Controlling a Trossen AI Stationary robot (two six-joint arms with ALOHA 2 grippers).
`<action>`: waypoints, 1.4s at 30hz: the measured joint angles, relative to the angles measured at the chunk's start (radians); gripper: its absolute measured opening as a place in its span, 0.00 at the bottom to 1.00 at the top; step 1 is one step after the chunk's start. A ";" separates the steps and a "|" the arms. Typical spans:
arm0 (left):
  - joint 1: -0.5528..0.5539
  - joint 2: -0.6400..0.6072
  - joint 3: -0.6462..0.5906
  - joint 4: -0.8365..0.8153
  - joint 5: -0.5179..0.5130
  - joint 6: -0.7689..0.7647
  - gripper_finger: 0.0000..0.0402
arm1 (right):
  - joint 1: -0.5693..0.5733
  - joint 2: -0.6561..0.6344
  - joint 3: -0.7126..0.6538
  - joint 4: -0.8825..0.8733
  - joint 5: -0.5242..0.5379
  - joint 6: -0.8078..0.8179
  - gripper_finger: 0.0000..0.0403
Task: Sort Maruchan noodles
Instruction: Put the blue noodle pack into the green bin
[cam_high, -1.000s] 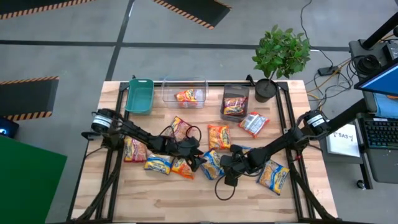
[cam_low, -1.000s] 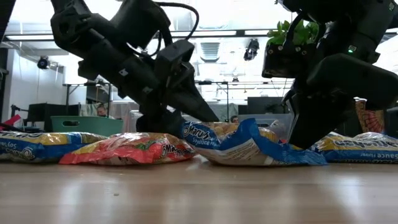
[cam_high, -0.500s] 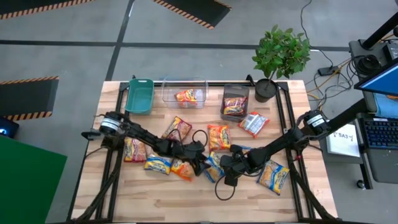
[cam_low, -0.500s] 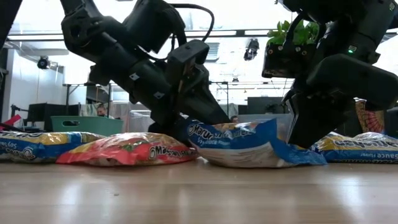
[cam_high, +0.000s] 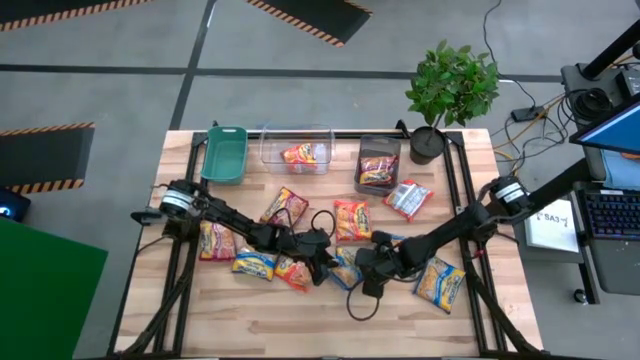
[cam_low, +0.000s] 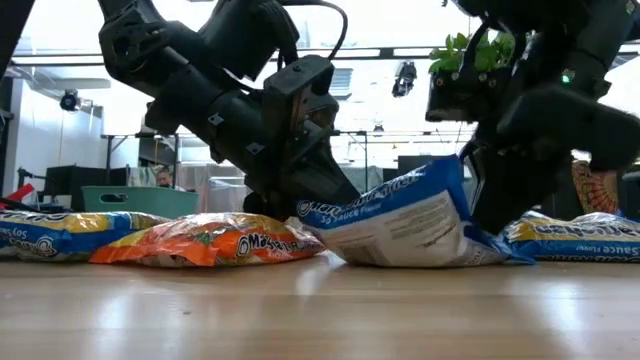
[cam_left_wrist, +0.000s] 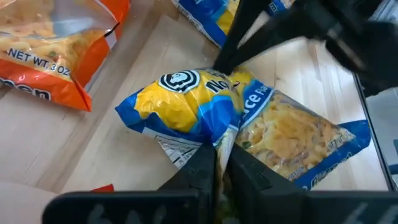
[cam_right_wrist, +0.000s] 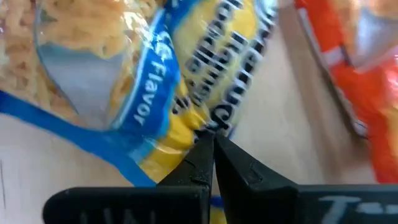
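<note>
Near the desk's (cam_high: 300, 320) middle, the left tool (cam_left_wrist: 219, 163) and right tool (cam_right_wrist: 210, 151) both clench opposite edges of one blue-and-yellow noodle packet (cam_low: 405, 222). If they pull apart, the wrapper could tear. An orange packet (cam_low: 205, 241) crowds alongside; the front edge offers open room.

Along the far edge of your wooden table (cam_high: 300, 310) sit a teal bin (cam_high: 224, 153), a clear bin (cam_high: 296, 147) and a grey bin (cam_high: 378, 165). At the far right corner stands a potted plant (cam_high: 450, 88).
</note>
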 joint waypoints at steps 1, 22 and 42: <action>0.000 -0.003 0.000 -0.002 0.002 0.005 0.04 | 0.000 -0.019 0.000 0.000 0.000 0.000 0.02; 0.003 -0.452 -0.001 -0.433 -0.229 0.380 0.00 | 0.000 -0.441 0.003 -0.062 0.220 -0.121 0.02; 0.334 -1.035 -0.001 -1.107 -0.705 0.654 0.00 | -0.061 -0.446 0.004 -0.012 0.325 -0.273 0.02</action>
